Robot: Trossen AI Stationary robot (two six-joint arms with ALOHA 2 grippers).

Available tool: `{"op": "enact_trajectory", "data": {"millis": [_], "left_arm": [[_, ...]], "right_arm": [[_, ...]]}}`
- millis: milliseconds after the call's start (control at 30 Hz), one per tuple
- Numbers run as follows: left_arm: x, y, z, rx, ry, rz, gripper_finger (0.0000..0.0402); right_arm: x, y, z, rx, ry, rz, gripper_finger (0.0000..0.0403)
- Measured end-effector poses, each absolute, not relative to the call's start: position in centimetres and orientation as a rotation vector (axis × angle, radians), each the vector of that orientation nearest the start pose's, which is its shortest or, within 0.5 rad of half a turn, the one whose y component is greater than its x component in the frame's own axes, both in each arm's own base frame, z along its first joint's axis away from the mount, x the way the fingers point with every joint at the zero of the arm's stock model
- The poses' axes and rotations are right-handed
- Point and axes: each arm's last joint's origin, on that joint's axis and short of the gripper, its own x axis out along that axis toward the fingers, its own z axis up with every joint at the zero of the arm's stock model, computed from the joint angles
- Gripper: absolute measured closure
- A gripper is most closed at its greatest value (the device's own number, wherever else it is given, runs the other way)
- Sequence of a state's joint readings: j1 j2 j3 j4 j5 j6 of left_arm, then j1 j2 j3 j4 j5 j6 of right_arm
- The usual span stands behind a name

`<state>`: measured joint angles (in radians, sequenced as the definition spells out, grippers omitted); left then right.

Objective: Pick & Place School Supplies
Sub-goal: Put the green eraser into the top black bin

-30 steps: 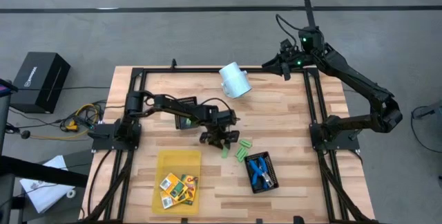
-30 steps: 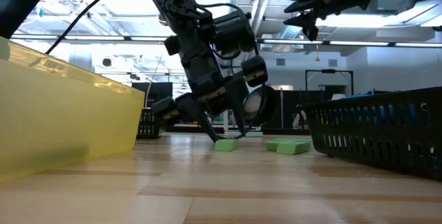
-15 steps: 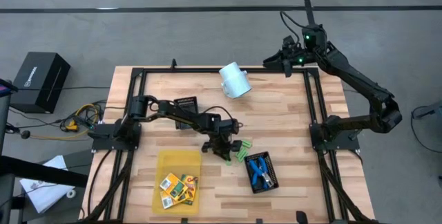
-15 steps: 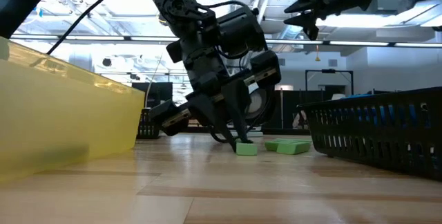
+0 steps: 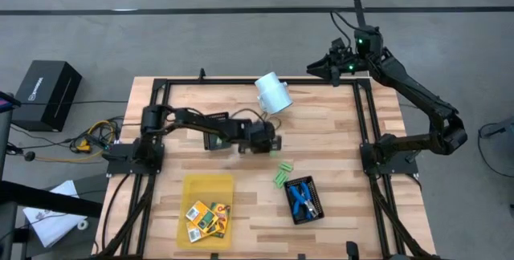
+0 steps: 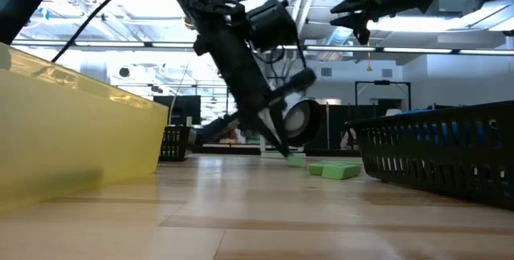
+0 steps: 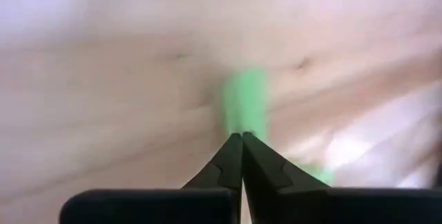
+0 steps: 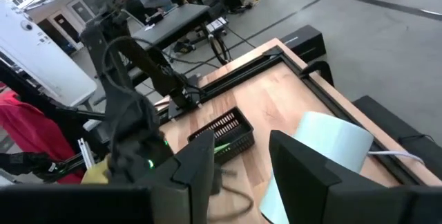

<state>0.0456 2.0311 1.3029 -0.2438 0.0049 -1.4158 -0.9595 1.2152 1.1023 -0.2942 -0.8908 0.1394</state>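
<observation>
The left gripper [image 7: 242,135] has its jaws pressed together tip to tip with nothing visible between them, and a blurred light-green piece [image 7: 245,99] lies on the wood just beyond the tips. Seen from above, this gripper sits over the table's middle, near the white cup [image 5: 272,93]. The other green pieces [image 5: 282,175] lie beside the black mesh tray [image 5: 306,201] holding the blue-handled tools [image 5: 301,198]. The orange-yellow boxes [image 5: 207,216] rest in the yellow tray [image 5: 205,188]. The right gripper [image 5: 316,67] hangs at the far right corner, its fingers [image 8: 300,167] parted and empty.
</observation>
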Motion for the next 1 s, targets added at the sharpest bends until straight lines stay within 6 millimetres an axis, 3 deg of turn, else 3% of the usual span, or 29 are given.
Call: {"op": "enact_trajectory", "data": {"millis": [167, 333, 567, 800, 1000], "left_arm": [[41.2, 1.5, 18.2, -1.296, 0.635, 0.664, 0.0399], [40.5, 2.5, 20.8, -1.248, 0.513, 0.694, 0.0400], [40.3, 3.4, 21.3, -1.165, 0.496, 0.702, 0.0399], [40.3, 3.3, 21.7, -1.070, 0.542, 0.618, 0.0368], [40.1, 3.5, 22.9, -0.999, 0.505, 0.591, 0.0318]], "right_arm": [[16.6, -19.8, 34.9, 0.468, 0.237, -0.085, 0.0271], [16.6, -19.8, 34.9, 0.479, 0.236, -0.088, 0.0270], [16.6, -18.9, 33.3, 0.530, 0.387, -0.157, 0.0266], [17.3, -15.3, 30.6, 0.465, 0.750, -0.113, 0.0253], [19.0, -12.6, 27.9, 0.476, 0.872, -0.069, 0.0246]]}}
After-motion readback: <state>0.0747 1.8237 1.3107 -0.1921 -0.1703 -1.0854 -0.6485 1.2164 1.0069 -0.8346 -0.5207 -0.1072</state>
